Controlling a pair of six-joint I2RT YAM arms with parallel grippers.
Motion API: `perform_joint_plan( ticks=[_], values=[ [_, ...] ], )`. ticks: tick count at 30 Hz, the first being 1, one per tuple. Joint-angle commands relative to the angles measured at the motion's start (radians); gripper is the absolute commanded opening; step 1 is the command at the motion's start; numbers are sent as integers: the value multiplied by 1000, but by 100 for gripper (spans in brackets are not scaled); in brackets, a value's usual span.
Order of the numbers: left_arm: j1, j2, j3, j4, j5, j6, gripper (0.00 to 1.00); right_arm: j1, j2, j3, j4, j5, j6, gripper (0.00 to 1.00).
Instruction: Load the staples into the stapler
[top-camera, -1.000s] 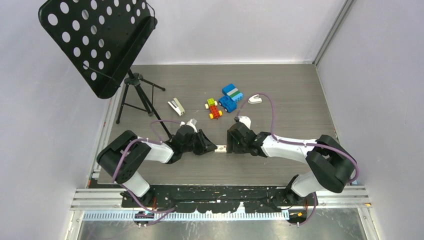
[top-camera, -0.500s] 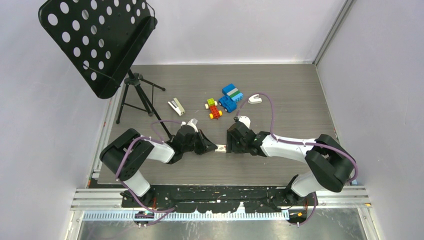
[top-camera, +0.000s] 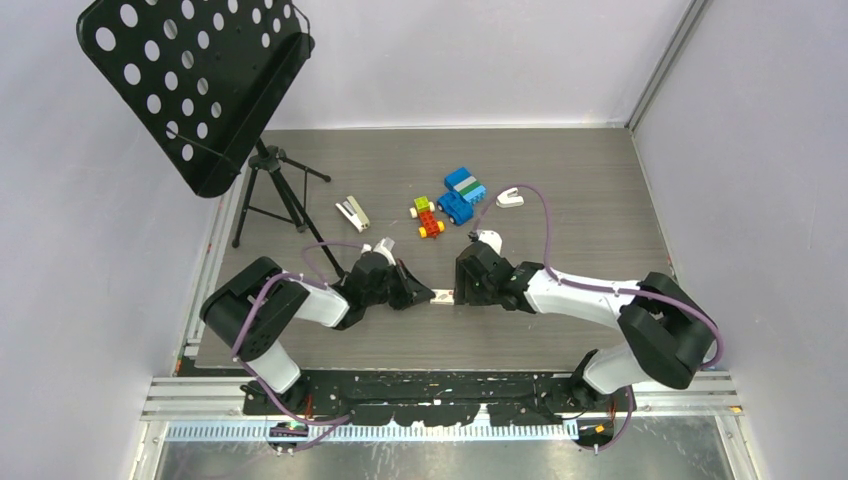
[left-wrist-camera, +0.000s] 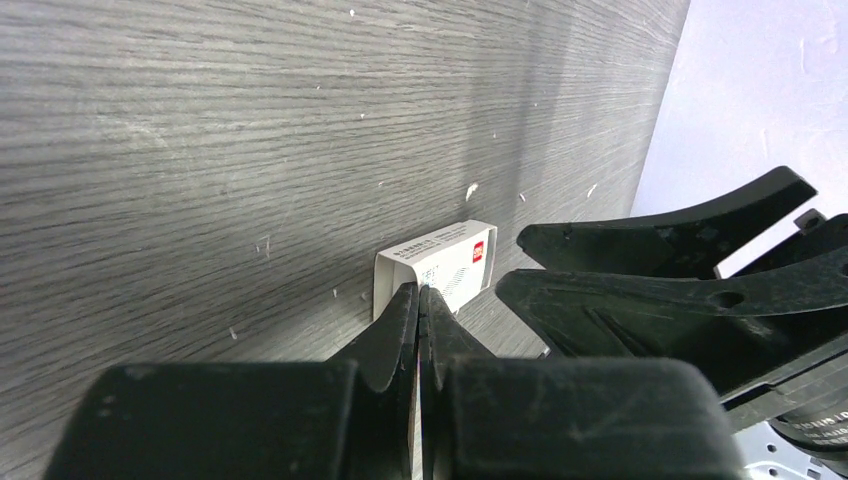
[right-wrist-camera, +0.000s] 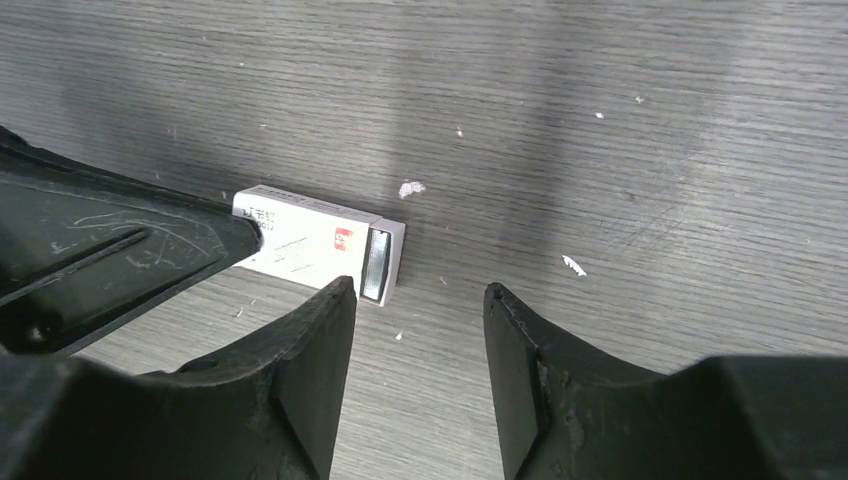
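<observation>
Currently stapler (top-camera: 351, 212) lies diagonal, far-left to near-right; left gripper (left-wrist-camera: 420, 293) clenched, right gripper (right-wrist-camera: 420, 292) released.

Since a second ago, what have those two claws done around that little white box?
The left claw has edged toward the small box and closed, its tips now meeting at the box's near edge; whether it pinches the cardboard I cannot tell. The right claw stays open at the box's other end, its elbow drifting slightly right. The box, stapler and toy blocks have not moved.
</observation>
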Motion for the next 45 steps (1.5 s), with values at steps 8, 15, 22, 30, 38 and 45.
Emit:
perform_joint_plan(
  ticks=[8, 15, 22, 30, 38, 45],
  values=[
    [-5, 0, -41, 57, -8, 24, 0, 0, -162, -11, 20, -37, -160, 53],
    [19, -66, -49, -53, -18, 85, 0, 0, -328, -89, 116, -92, -377, 57],
    [70, -159, -48, -197, -11, 157, 0, 0, -374, -163, 220, -326, -700, 63],
    [140, -214, -52, -303, 44, 239, 0, 2, -212, -167, 371, -456, -887, 62],
    [173, -169, -89, -220, 114, 236, 0, 2, -45, -163, 513, -480, -985, 62],
    [203, -155, -111, -174, 151, 228, 15, 2, 22, -179, 585, -505, -1021, 62]
  ],
)
